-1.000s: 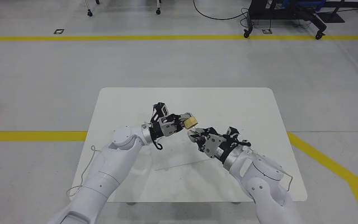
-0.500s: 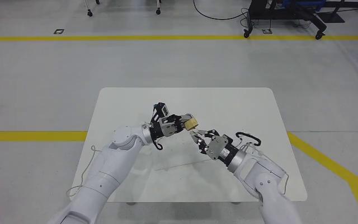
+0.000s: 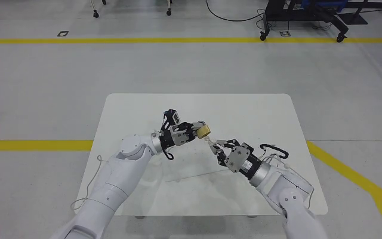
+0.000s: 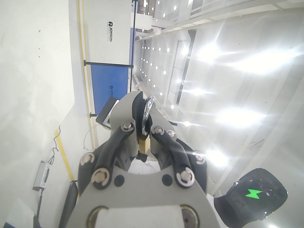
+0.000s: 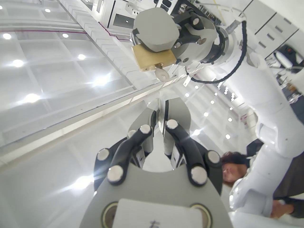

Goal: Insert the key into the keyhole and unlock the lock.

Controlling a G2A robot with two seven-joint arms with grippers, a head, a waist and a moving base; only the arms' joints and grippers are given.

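Notes key (image 5: 161, 73) seated in lock (image 5: 153, 58), shackle (image 4: 149, 102) clamped in left gripper (image 4: 143, 110); finds right gripper (image 5: 163, 106) apart at lock's 5 o'clock, jaws narrow, empty; judges turning outstanding

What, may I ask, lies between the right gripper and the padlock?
The key, seated in the padlock, apart from the right gripper; right wrist view.

Left wrist view: square brass padlock (image 4: 142, 143) mostly hidden behind left gripper (image 4: 143, 103) fingers; just a brass sliver + part of its silver steel shackle (image 4: 147, 110) show. Right wrist view: shackle largely covered by that gripper's grey finger (image 5: 154, 31); small silver key (image 5: 161, 74) blade buried in keyhole, head only visible. Top view: key too small to make out.
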